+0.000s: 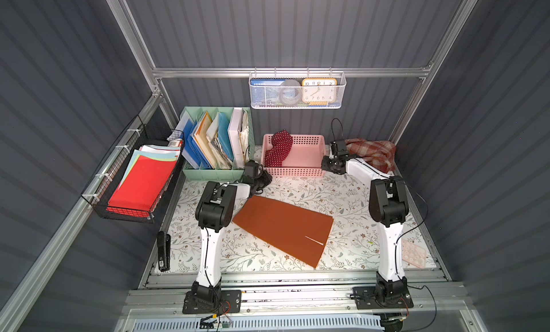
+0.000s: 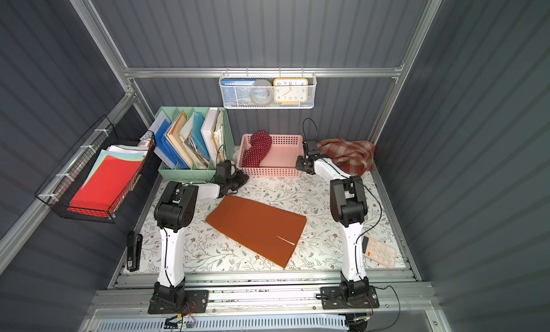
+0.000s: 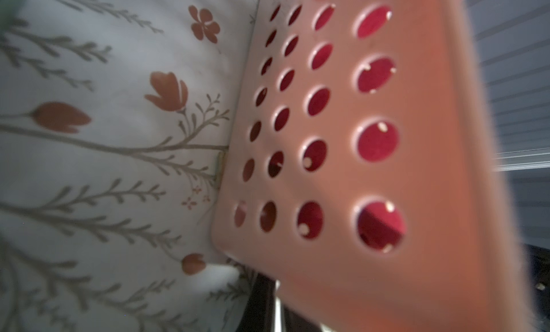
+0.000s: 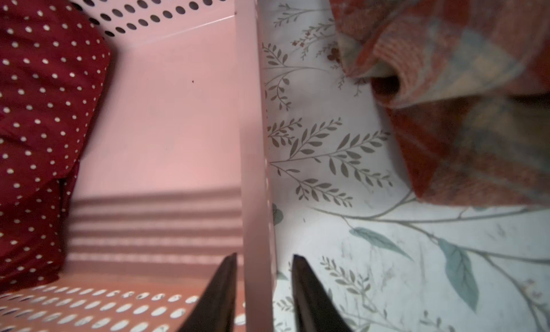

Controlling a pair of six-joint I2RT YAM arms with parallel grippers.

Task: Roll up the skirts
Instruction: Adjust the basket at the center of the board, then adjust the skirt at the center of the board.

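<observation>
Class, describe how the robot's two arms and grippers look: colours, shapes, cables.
Both the left arm and right arm have white link shells, bulky black joint housings and black base plates. A thin black cable runs along each. The left gripper is black; the right gripper has dark fingers tapering to points.

Saw a floral table, orange skirt flat at its middle. Found along the back a file box, a pink basket and a crumpled plaid skirt. Noted a calculator front right, stapler at left edge.
</observation>
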